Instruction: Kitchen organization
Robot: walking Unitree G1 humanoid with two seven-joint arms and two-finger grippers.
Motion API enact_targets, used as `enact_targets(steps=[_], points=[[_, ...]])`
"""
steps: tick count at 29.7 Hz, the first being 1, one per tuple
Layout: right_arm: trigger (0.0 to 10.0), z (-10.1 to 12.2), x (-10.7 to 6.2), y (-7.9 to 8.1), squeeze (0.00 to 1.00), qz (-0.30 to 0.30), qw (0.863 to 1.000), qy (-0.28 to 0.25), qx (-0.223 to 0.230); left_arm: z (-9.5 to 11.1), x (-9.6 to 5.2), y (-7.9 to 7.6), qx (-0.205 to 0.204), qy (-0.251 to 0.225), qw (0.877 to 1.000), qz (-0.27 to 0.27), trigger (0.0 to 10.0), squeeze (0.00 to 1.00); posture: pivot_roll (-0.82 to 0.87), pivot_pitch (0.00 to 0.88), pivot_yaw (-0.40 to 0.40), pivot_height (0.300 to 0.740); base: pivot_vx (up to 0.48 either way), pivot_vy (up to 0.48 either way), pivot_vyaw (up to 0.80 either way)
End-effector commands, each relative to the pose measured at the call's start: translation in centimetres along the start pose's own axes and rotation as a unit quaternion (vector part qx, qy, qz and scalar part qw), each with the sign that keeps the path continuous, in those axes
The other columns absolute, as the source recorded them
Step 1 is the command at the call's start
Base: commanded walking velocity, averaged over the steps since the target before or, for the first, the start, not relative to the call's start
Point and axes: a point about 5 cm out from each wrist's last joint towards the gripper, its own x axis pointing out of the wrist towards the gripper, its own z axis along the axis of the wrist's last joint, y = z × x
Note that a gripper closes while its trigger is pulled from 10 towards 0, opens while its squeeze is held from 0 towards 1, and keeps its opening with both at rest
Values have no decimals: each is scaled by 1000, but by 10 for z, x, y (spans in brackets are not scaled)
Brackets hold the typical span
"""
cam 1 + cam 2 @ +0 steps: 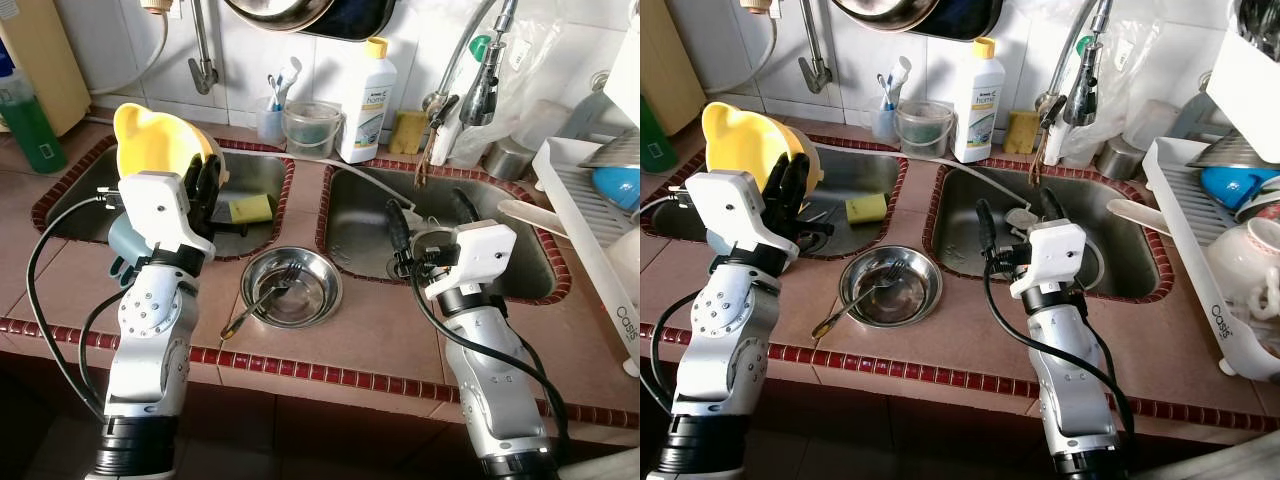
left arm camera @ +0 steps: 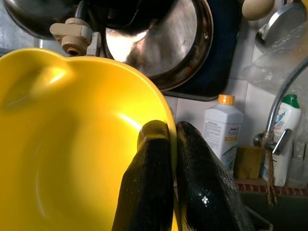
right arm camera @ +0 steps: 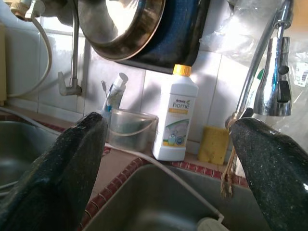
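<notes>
My left gripper point(image 1: 207, 182) is shut on the rim of a yellow plastic bowl point(image 1: 152, 140), held tilted above the left sink point(image 1: 70, 195); in the left wrist view the two black fingers point(image 2: 192, 178) pinch the bowl's rim point(image 2: 57, 144). My right gripper point(image 1: 430, 215) stands open over the near edge of the right sink point(image 1: 350, 235), with nothing between its fingers point(image 3: 72, 163). A steel bowl point(image 1: 292, 286) with a fork point(image 1: 262, 298) in it sits on the tiled counter between the arms.
A yellow sponge point(image 1: 250, 208) lies in the left sink. A white detergent bottle point(image 1: 366, 100), a clear tub point(image 1: 310, 128) and a sponge point(image 1: 408, 132) stand by the wall. A faucet point(image 1: 482, 75) hangs over the right sink. A white dish rack point(image 1: 590, 235) is at right.
</notes>
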Motion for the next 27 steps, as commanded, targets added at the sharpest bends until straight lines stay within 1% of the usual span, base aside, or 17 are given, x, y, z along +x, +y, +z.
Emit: enact_targets(steps=[1,2,5,13,24,27], points=[[10000,2,3,-3,0,-2,1000,-7,-6,1,2,-4,-5,-2,1000,-15,10000,0,-115,0,-47,740,0,0,0],[10000,2,3,-3,0,-1,1000,-7,-6,1,2,-5,-13,1,1000,-19,10000,0,-116,0,-48,740,0,0,0],[10000,1,3,-2,0,0,1000,-6,-6,1,3,-6,-3,2,1000,-30,10000,0,-117,0,-47,740,0,102,0],[10000,1,1,-3,0,-3,1000,-6,-6,-2,2,-9,-4,11,999,-36,10000,0,-123,0,-41,740,0,381,0],[10000,-1,-2,-2,0,-5,1000,-2,-5,-2,1,-11,5,13,999,-49,10000,0,-125,0,-37,740,0,399,0],[10000,-1,-3,-2,0,-5,1000,-1,-5,-1,2,-13,3,15,999,-49,10000,0,-126,1,-35,740,0,0,0]])
